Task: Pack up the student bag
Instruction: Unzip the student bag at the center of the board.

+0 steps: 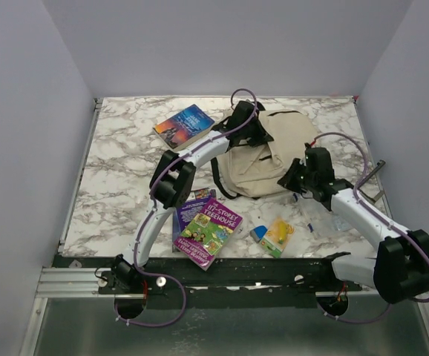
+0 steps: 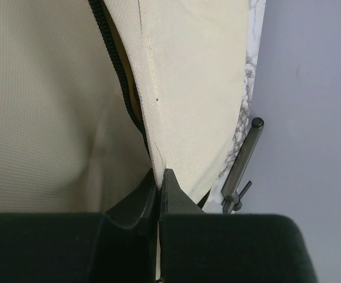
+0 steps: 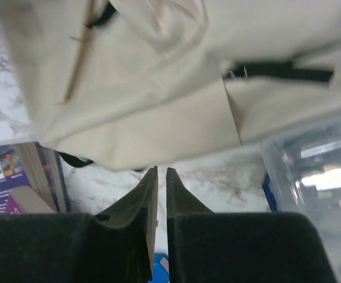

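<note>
Top view, student bag [image 1: 274, 152]: lies far centre on the marble table [image 1: 118, 163]; left gripper [image 1: 246, 122] at its middle, right gripper [image 1: 297, 178] at its right side.
Left wrist view, left gripper [image 2: 158, 175]: clamped on bag fabric beside the black zipper [image 2: 118, 71].
Right wrist view, right gripper [image 3: 161, 172]: jaws together, empty, just short of the bag's edge.

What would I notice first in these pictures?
The big cream bag sits toward the back of the marble table, with the left pincer pinching its fabric by the zipper. Next come the bright books, lying near the front edge.
</note>
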Motion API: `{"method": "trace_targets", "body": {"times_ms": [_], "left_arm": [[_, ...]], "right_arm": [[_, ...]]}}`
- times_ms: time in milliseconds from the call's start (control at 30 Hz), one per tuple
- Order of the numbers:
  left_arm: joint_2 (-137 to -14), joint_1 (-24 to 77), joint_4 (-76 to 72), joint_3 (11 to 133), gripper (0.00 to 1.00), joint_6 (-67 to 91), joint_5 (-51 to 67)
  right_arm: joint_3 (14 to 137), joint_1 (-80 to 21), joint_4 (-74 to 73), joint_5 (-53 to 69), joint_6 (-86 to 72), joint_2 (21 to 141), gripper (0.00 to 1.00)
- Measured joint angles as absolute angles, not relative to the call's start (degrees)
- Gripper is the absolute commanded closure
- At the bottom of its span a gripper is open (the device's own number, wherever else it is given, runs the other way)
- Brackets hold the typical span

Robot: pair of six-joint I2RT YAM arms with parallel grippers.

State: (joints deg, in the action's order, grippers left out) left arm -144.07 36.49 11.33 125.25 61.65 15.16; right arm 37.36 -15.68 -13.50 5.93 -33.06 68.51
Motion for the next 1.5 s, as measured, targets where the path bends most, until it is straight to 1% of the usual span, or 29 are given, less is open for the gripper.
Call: {"method": "trace_targets", "body": {"times_ms": [167,233,333,467,700,833,967,1000,1033,1067,1233,1267,1333,1367,1500], "left_arm": [[-142.91,36.49,10.83,122.83,1.00,61.69,17.08],[-142.61,36.49,10.57,122.30,1.00,61.78,17.76],[-142.23,36.38,10.31,121.62,1.00,62.19,19.03],[-142.17,36.32,9.78,121.36,1.00,62.54,19.90],[-142.17,36.49,8.56,121.21,1.00,62.54,19.99],[-141.95,36.84,7.20,120.01,1.00,62.17,19.66],[-141.08,37.43,6.22,118.26,1.00,61.14,18.06],[-140.90,37.56,6.15,118.02,1.00,60.95,17.74],[-140.68,37.74,6.04,117.80,1.00,60.69,17.32],[-140.55,37.93,5.87,117.64,1.00,60.14,16.86],[-139.70,38.65,5.63,116.88,1.00,58.39,15.46],[-139.55,38.76,5.61,116.66,1.00,58.11,15.11],[-139.31,38.92,5.52,116.16,1.00,57.54,14.70],[-139.28,38.98,5.50,116.05,1.00,57.32,14.57],[-139.17,39.05,5.41,115.90,1.00,56.62,14.44]], "right_arm": [[42.50,-15.68,-5.08,10.00,-33.82,73.06,0.59],[44.53,-15.68,-1.83,10.81,-34.79,76.90,0.56],[47.70,-15.79,0.49,10.76,-36.95,83.42,0.55],[52.66,-16.14,-1.83,7.86,-42.41,90.02,0.55],[56.16,-16.69,-4.84,2.46,-50.52,93.95,0.55],[58.39,-17.19,-7.88,-1.06,-53.74,96.18,0.58],[60.53,-17.87,-11.66,-5.04,-55.90,98.13,0.64],[61.04,-18.06,-12.64,-6.09,-56.42,98.48,0.70],[61.49,-18.26,-13.45,-7.05,-56.84,98.76,0.71],[61.80,-18.46,-14.09,-8.03,-57.14,99.00,0.76],[64.27,-19.14,-17.85,-12.12,-58.76,101.10,0.80],[64.75,-19.29,-18.39,-12.75,-58.87,101.60,0.83],[65.34,-19.66,-19.05,-13.78,-58.72,102.21,0.95],[65.56,-19.90,-19.22,-14.31,-58.50,102.41,0.99],[67.33,-20.64,-21.91,-15.86,-56.90,102.78,1.00]]}}
